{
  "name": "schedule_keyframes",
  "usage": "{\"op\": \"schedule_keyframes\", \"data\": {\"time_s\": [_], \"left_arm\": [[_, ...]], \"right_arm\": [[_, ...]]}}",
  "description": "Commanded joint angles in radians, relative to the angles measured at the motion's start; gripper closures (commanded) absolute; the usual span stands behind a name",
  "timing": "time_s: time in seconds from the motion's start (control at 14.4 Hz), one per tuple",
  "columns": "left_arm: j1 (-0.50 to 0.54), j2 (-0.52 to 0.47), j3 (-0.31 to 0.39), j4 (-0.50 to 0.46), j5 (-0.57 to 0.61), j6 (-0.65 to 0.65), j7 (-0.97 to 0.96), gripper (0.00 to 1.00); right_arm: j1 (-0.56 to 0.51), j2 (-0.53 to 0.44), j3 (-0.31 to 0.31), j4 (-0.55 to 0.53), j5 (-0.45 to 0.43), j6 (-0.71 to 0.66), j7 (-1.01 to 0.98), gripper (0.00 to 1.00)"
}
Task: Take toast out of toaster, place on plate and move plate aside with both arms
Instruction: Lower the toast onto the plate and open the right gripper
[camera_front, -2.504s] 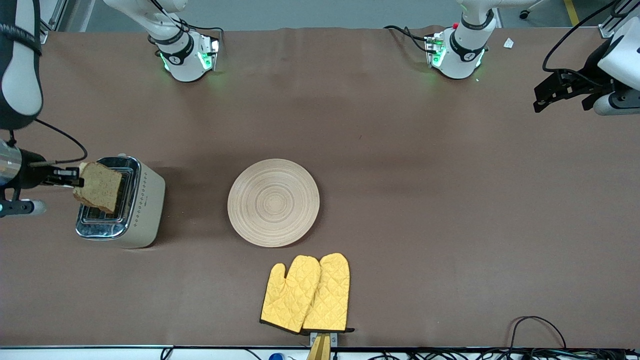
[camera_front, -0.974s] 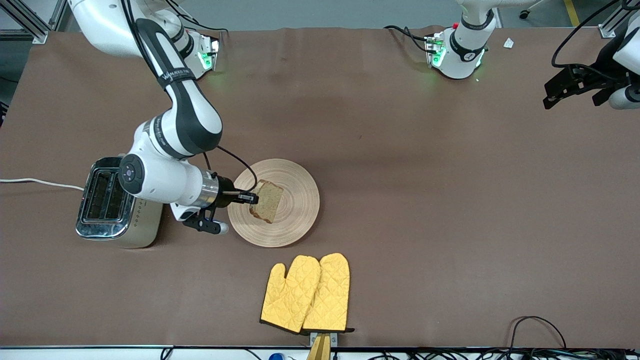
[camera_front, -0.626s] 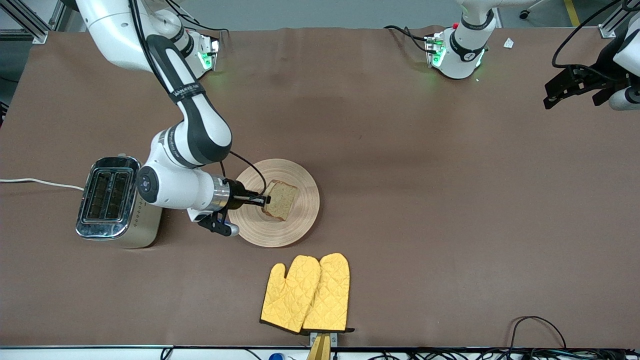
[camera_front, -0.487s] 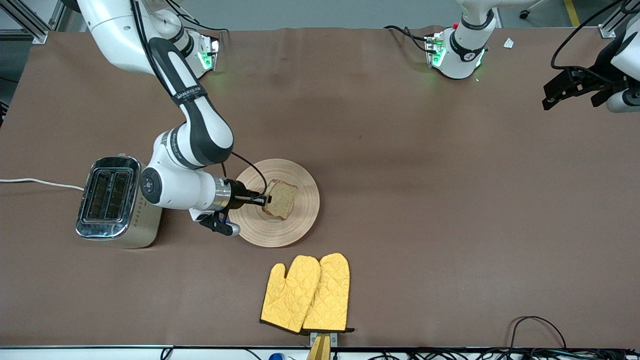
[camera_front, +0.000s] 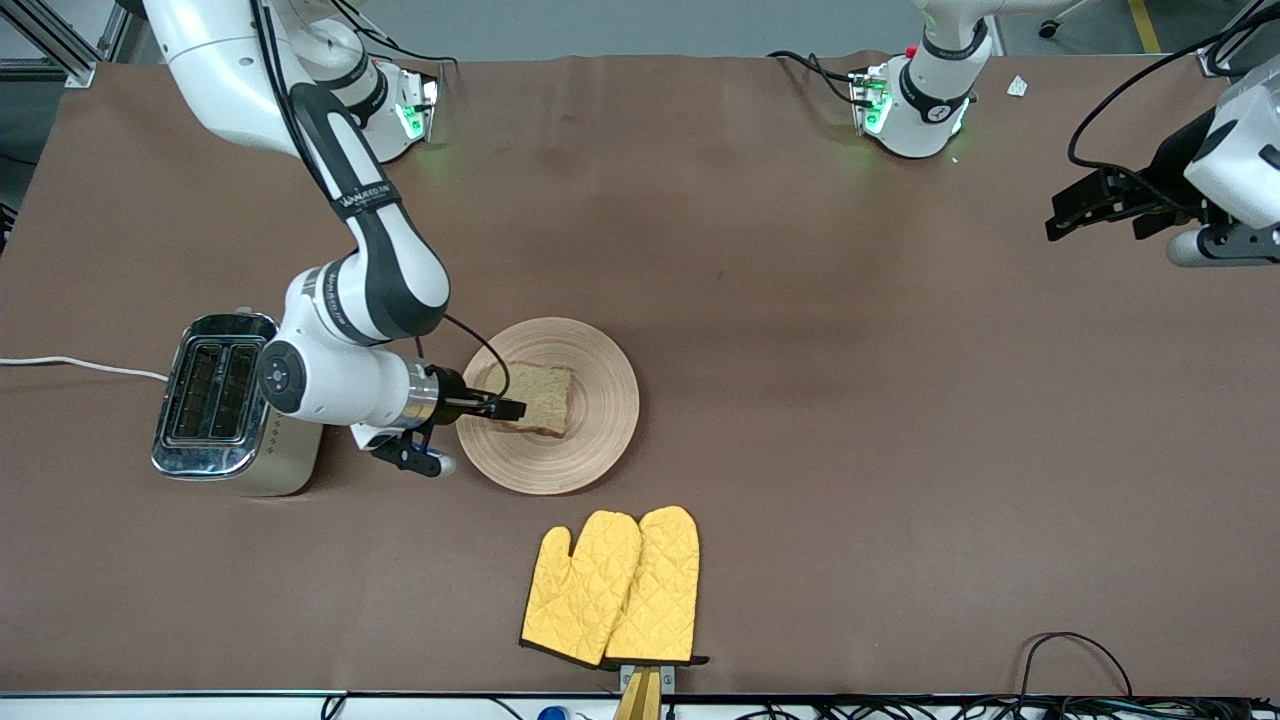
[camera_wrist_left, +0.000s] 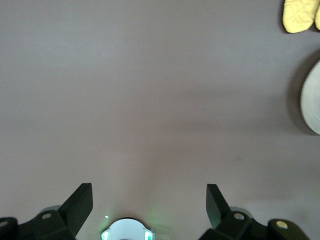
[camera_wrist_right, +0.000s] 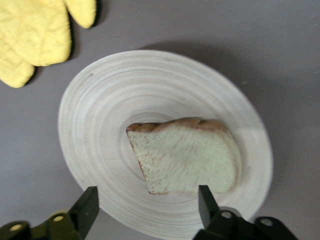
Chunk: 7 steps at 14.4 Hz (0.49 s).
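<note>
1. Front view: the toast (camera_front: 537, 398) lies flat on the plate (camera_front: 600, 400), beside the emptied toaster (camera_front: 235, 405). Placing looks done; next, both arms must take the plate.
2. Left wrist view: the left hand (camera_wrist_left: 149, 205) moves in, spread wide, empty, over bare tabletop (camera_wrist_left: 150, 100).
3. Right wrist view: the right hand (camera_wrist_right: 148, 210) gapes, clear of the toast.

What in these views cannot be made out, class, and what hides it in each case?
- Toaster, front view: its side toward the plate is covered by the right arm.
- Toast, front view: its edge under the right gripper.
- Plate, left wrist view: cut off by the picture's edge.
- Oven mitts, right wrist view: cropped by the edge.
- Left arm, front view: cut off by the picture's edge.
</note>
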Motion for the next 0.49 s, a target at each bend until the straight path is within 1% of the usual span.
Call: {"op": "schedule_keyframes", "data": {"time_s": [0.0, 0.14, 0.28, 0.42], "left_arm": [[0.029, 0.061, -0.003, 0.013, -0.097, 0.000, 0.009, 0.00], [0.031, 0.103, -0.003, 0.013, -0.154, 0.025, 0.009, 0.00], [0.032, 0.146, -0.003, 0.013, -0.235, 0.043, 0.011, 0.00], [0.031, 0.192, -0.003, 0.013, -0.329, 0.043, 0.014, 0.00]], "right_arm": [[-0.007, -0.078, -0.044, -0.028, -0.079, -0.072, -0.012, 0.00], [-0.033, -0.124, -0.060, -0.030, -0.177, -0.112, -0.023, 0.00], [-0.079, -0.191, -0.064, -0.036, -0.231, -0.156, -0.067, 0.00], [-0.149, -0.268, -0.064, -0.036, -0.247, -0.181, -0.148, 0.00]]}}
